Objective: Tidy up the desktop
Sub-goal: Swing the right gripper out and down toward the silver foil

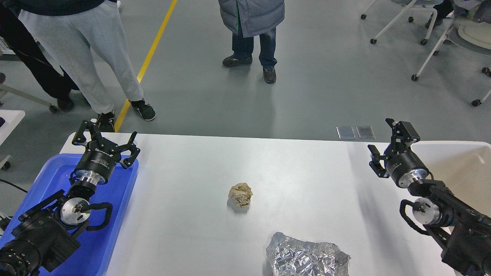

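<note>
The white desktop (291,168) fills the lower view. A crumpled brown paper ball (240,194) lies at its middle. A crumpled sheet of silver foil (307,256) lies at the near edge, right of centre. My left gripper (105,138) is open and empty above the far end of the blue tray. My right gripper (388,142) is open and empty, above the desktop beside the beige bin's left wall.
A blue plastic tray (111,222) sits on the left edge under my left arm. A beige-white bin (466,172) stands at the right edge. People (251,34) stand on the floor beyond the table. Wheeled chairs (433,34) stand far right.
</note>
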`<action>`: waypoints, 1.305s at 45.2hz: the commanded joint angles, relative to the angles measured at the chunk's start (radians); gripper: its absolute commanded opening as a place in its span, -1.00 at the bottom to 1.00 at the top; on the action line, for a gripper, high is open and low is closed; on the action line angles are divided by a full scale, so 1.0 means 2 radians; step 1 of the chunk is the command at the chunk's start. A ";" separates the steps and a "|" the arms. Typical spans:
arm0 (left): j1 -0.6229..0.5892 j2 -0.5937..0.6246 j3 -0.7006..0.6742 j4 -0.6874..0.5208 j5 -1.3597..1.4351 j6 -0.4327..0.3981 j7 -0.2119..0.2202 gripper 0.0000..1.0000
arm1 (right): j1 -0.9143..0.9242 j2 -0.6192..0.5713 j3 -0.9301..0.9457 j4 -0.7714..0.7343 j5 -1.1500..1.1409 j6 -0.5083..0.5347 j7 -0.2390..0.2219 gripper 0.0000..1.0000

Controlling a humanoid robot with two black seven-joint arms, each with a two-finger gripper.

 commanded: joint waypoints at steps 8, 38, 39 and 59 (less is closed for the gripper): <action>0.000 0.000 0.000 0.000 0.000 0.000 0.000 1.00 | 0.018 -0.090 -0.107 0.119 -0.108 0.010 -0.019 0.99; 0.000 0.000 -0.001 0.000 0.000 0.000 -0.001 1.00 | 0.278 -0.277 -0.421 0.323 -0.480 0.003 -0.112 0.99; 0.000 0.000 0.000 0.000 0.000 0.000 0.000 1.00 | 0.294 -0.276 -0.439 0.325 -0.484 0.003 -0.113 0.99; 0.000 0.000 -0.001 0.000 0.000 0.000 -0.001 1.00 | 0.492 -0.194 -0.624 0.370 -0.458 0.108 -0.110 0.97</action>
